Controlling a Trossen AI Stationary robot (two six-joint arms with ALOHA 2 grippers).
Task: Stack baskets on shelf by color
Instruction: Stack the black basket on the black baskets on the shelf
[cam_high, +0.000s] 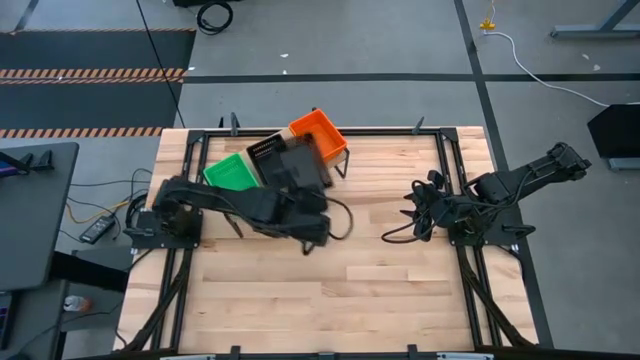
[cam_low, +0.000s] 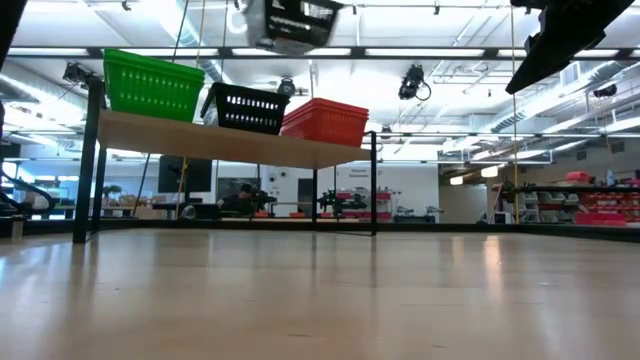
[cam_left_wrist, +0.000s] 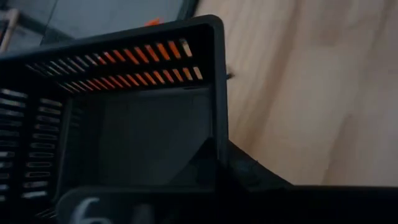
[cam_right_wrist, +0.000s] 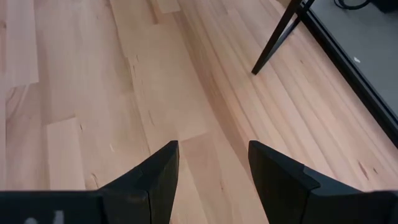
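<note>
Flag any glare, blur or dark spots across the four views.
Low view: ceiling lights backlit, bright sheen on the table; shelf and baskets sharp. Left wrist view: dim, soft focus on the close black basket. Right wrist view: evenly lit, wood sharp, right end effector fingers open. High view: even light, no glare.

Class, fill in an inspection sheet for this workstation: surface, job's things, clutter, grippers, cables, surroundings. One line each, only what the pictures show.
Surface: slatted wooden tabletop, bare in front.
Job's things: shelf carries green basket, black basket and orange basket in a row; stack counts cannot be told.
Clutter: nothing seen.
Grippers: left gripper holding up a black basket, which fills its wrist view, fingers hidden; right gripper open, empty, over bare wood at the right side.
Cables: a black cable loop beside the left arm; floor cables left of the table.
Surroundings: workshop room, racks and ceiling lights behind.
</note>
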